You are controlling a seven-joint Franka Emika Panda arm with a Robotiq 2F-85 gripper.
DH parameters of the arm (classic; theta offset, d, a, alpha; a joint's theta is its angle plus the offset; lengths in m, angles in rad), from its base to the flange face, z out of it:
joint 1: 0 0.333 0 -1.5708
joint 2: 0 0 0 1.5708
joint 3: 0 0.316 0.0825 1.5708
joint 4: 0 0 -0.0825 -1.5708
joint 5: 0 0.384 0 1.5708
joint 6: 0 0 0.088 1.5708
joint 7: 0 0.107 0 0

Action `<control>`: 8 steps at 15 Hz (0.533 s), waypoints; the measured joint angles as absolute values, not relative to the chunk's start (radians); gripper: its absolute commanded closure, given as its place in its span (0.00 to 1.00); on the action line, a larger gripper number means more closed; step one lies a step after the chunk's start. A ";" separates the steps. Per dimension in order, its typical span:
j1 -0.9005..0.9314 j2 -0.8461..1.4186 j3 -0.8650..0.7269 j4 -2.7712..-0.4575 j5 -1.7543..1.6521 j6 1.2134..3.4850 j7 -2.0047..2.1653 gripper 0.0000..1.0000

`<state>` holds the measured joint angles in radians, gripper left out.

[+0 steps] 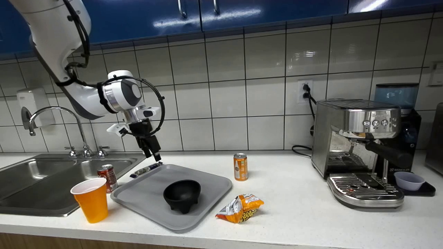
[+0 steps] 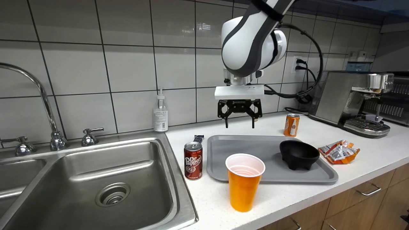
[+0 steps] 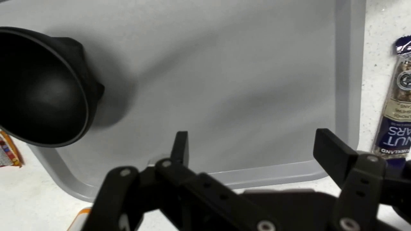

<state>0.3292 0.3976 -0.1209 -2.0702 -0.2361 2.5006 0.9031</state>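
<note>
My gripper is open and empty, its fingers wide apart and pointing down, in both exterior views (image 1: 153, 157) (image 2: 240, 125) and the wrist view (image 3: 252, 138). It hangs above the back edge of a grey tray (image 1: 148, 192) (image 2: 239, 143) (image 3: 276, 175). A black footed bowl (image 1: 182, 193) (image 2: 298, 156) (image 3: 45, 89) stands on the tray, off to the left in the wrist view. A wrapped nut bar (image 1: 145, 170) (image 2: 198, 138) (image 3: 397, 112) lies on the counter beside the tray, partly hidden by the gripper in the wrist view.
An orange cup (image 1: 91, 204) (image 2: 244, 188) and a Dr Pepper can (image 1: 108, 178) (image 2: 193, 161) stand between tray and sink (image 2: 105, 153). An orange can (image 1: 240, 167) and a snack bag (image 1: 240, 208) are beyond the tray. A faucet (image 1: 81, 124), espresso machine (image 1: 360, 138) and soap bottle (image 2: 160, 115) also show.
</note>
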 measured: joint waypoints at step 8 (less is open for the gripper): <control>0.248 0.280 -0.131 -2.230 -0.286 2.564 0.903 0.00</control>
<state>0.2477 0.2800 -0.1308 -2.2302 -0.2862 2.5645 0.9031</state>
